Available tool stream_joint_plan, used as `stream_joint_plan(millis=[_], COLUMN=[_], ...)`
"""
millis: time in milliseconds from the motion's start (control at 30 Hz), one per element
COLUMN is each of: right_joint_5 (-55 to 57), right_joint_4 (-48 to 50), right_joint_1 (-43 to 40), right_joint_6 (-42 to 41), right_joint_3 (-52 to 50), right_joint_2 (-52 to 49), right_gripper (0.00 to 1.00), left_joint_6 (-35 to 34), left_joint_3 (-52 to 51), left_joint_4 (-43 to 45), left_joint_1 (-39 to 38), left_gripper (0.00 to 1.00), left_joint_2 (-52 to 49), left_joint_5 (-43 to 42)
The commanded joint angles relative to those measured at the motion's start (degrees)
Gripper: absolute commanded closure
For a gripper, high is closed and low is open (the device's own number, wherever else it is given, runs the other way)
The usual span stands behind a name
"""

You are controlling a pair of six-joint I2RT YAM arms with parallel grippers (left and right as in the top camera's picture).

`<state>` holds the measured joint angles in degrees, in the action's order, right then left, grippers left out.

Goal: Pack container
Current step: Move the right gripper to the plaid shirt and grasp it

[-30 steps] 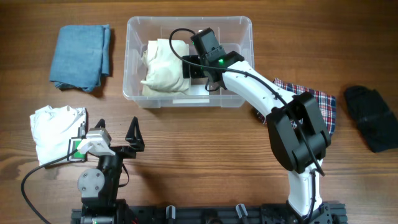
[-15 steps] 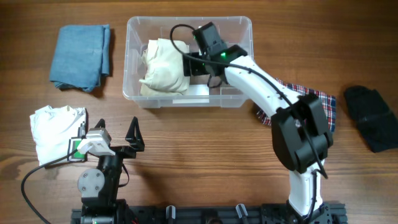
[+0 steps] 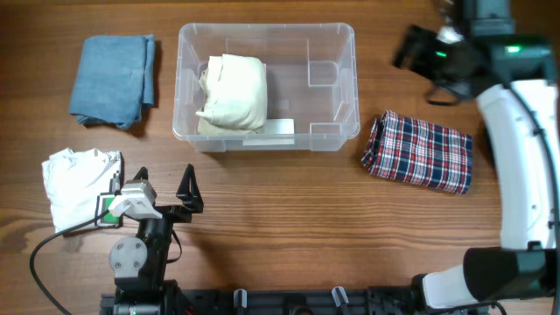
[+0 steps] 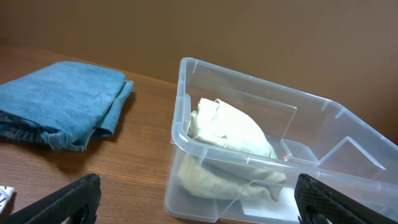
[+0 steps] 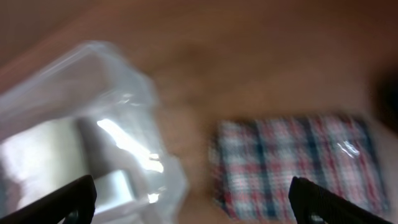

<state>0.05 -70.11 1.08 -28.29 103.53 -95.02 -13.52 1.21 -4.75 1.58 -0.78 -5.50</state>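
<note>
- Container sits at the far middle of the wooden table. It is clear-walled and open-topped, and the left wrist view shows it too.
- A white label sits low on its near wall. You can read no writing on it in any view.
- A cream garment lies folded in the container's left half; the right half is bare.
- You see no brand or lettering on the arms or the cloths.
- Since half a second ago, the right gripper has left the container. It now hangs past the container's right end, beyond the plaid garment.
- The arm no longer covers the plaid garment, so it shows whole.
- The right wrist view is blurred, but the right gripper's fingers stand spread with nothing between them.
- The left gripper is where it was, near the table's front edge, with its fingers wide apart and empty.
- The cream garment, blue cloth and white garment have not shifted.
</note>
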Motion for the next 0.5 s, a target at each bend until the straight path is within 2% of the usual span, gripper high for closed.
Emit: stream_joint_plan(millis=[0, 233, 467], right_joint_5=[-0.3, -3.6, -4.4], right_joint_4=[-3.5, 1.1, 12.3], right_joint_1=[-6.5, -14.2, -21.7], right_joint_6=[-5.0, -4.5, 1.6], right_joint_3=[-3.8, -18.1, -32.5], right_joint_2=[-0.4, -0.4, -0.4], right_gripper=[0.0, 0.0, 0.0], left_joint_6=[1.1, 1.1, 1.1], left_joint_3=[-0.5, -0.5, -0.5], left_joint_4=[0.0, 0.0, 0.0], left_joint_1=[0.3, 0.3, 0.3], left_gripper=[0.0, 0.0, 0.0], left_joint_2=[0.4, 0.4, 0.4], left_joint_5=[0.0, 0.0, 0.0])
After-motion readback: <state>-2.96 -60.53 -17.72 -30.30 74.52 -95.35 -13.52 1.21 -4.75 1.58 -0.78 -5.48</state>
